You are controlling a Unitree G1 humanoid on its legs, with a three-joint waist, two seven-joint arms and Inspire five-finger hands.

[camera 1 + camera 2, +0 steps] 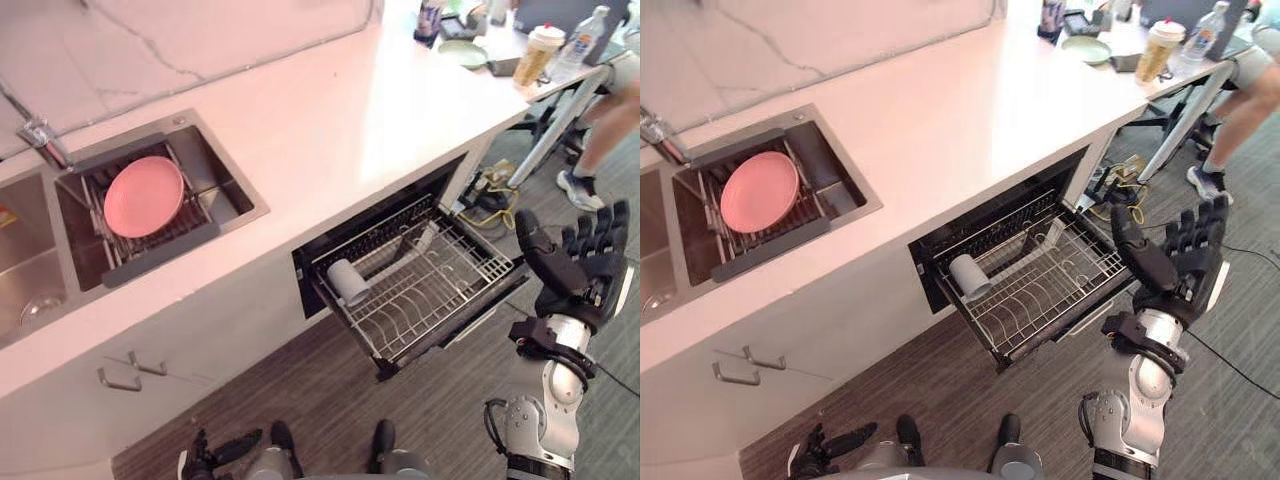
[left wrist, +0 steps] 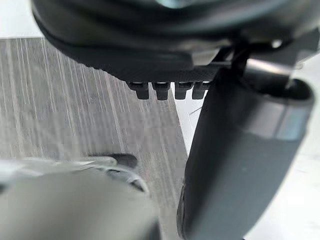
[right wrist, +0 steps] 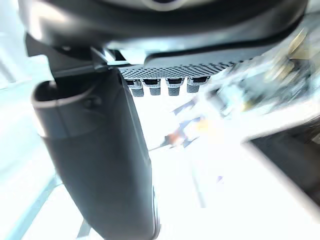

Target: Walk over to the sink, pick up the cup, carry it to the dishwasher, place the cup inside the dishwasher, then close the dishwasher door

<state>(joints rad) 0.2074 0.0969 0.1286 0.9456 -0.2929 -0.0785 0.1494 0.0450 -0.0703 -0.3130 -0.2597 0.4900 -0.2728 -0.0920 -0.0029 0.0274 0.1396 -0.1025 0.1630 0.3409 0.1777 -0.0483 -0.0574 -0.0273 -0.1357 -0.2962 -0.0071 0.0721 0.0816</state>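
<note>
A white cup (image 1: 347, 281) lies on its side at the left end of the wire rack (image 1: 447, 276), which is pulled out of the open dishwasher (image 1: 375, 215) under the counter. To the right of the rack, my right hand (image 1: 575, 265) is raised with straight, spread fingers and holds nothing. It stands apart from the rack's right corner. The right wrist view has the same straight fingers (image 3: 160, 87) and thumb (image 3: 100, 160). Low at my left side my left hand (image 1: 212, 452) hangs over the wood floor, fingers (image 2: 165, 90) straight and empty.
A pink plate (image 1: 144, 196) rests on a drying rack in the sink (image 1: 228, 190), beside the faucet (image 1: 42, 140). A desk at the far right carries bottles and a lidded drink cup (image 1: 534, 52). A person's leg (image 1: 600, 125) stands beyond the dishwasher. Cables lie on the floor (image 1: 490, 190).
</note>
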